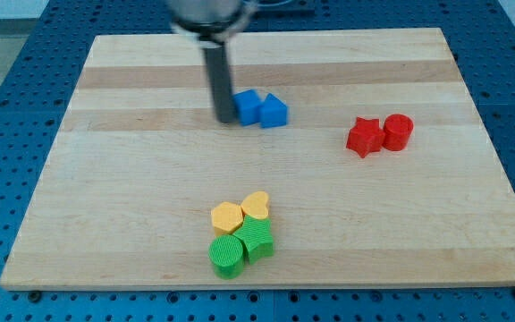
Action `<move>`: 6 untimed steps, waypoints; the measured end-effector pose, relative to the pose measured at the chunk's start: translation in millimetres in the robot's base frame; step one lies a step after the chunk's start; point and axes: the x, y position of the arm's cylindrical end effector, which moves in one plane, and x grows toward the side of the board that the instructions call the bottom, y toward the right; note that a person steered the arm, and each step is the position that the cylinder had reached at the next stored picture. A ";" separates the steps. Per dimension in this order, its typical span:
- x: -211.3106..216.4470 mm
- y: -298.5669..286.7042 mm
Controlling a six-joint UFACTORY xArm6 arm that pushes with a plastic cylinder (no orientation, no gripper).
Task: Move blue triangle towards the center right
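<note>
Two blue blocks sit side by side in the upper middle of the wooden board [105,224]. The left blue block [248,106] looks cube-like. The right one [274,112] looks like the blue triangle. My tip [225,120] stands on the board at the left side of the left blue block, touching or nearly touching it. The dark rod rises straight up from there to the view's top.
A red star [364,137] and a red cylinder [398,131] sit together at the view's right. At the bottom middle a yellow hexagon [227,217], a yellow heart [256,206] and two green blocks [227,255] [257,239] form a tight cluster.
</note>
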 end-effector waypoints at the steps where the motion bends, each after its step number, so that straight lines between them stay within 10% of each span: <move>1: -0.9 56.0; 4: 7.0 6.8; 6: 8.5 95.8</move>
